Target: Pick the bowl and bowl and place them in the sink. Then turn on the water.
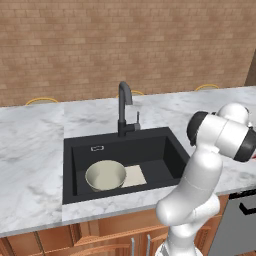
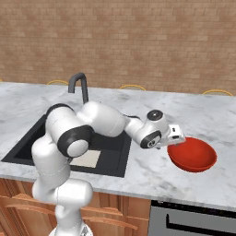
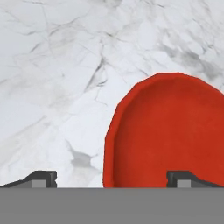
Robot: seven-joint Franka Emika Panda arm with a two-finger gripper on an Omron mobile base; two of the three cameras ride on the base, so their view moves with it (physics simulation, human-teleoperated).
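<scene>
From my left base camera I see the cream bowl (image 1: 105,175) sitting inside the black sink (image 1: 169,141), at its front left, touching a pale flat mat (image 1: 135,175) on the basin floor beside it. The faucet (image 1: 123,107) stands at the back rim of the sink, its spout curving forward over the basin, with the small lever (image 1: 137,118) on its right. The marble counter (image 1: 30,145) runs around the sink, and a brick wall (image 1: 125,40) rises behind it.

Further right, in my right base camera, the arm reaches across the sink's right edge and the gripper (image 2: 177,137) sits low over the counter, right at the left rim of the red bowl (image 2: 192,154), which rests upright on the marble well apart from the sink.

In the hand camera my fingertips (image 3: 41,178) are spread wide, grasping nothing; the red bowl's left rim lies between them, one tip over bare marble, the other over the bowl
</scene>
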